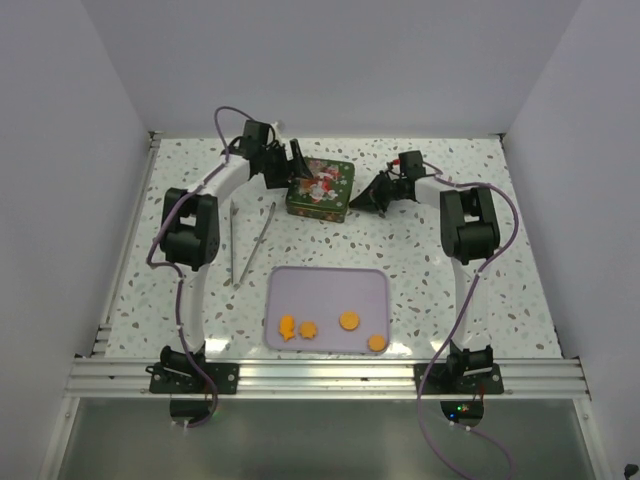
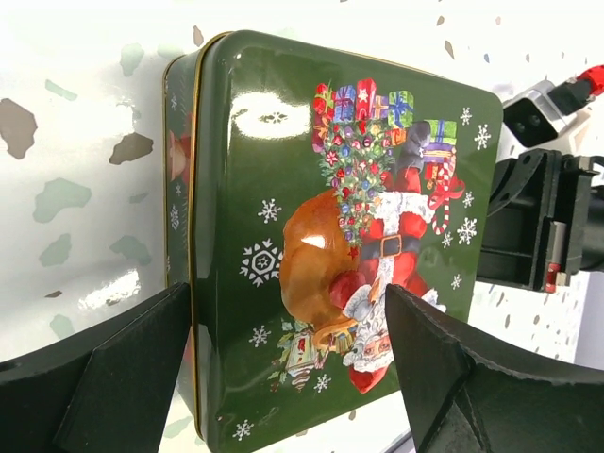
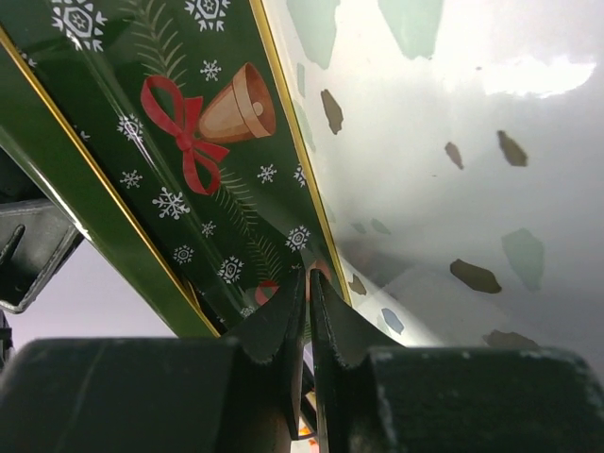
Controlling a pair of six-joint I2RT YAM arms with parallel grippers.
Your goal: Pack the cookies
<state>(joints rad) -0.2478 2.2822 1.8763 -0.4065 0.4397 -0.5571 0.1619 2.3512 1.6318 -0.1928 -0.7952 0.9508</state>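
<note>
Four small flat orange-tan cookies (image 1: 349,320) lie on a pale lavender rectangular tray with rounded corners (image 1: 320,290), which sits on the white speckled desk (image 1: 520,290) between the two arm bases. All four are strung along the tray's near half. One at the left looks fish-shaped and another lies just beside it. A round one sits further right, and the last is near the right-hand near corner. None of them touches a claw.

Beyond the tray, well apart from the cookies, stands a dark green square metal tin with a gold rim and a Santa Claus picture on its lid (image 1: 320,188) (image 2: 283,236) (image 3: 189,170). Its lid is on.

The left claw (image 1: 295,168) (image 2: 288,297) is at the tin's far left corner with its jaws spread wide. In the left wrist view, one black finger shows at each side of the tin's near end. Whether they press on the tin cannot be told.

The right claw (image 1: 358,200) (image 3: 309,278) is at the tin's right side, low by the desk. Its jaws are drawn almost together, with only a thin slit between the tips. The tips point at the tin's decorated side wall, and whether anything is pinched between them cannot be told.

A pair of slim metal tongs (image 1: 258,240) lies on the desk left of the tin, near the tray's far left corner.
</note>
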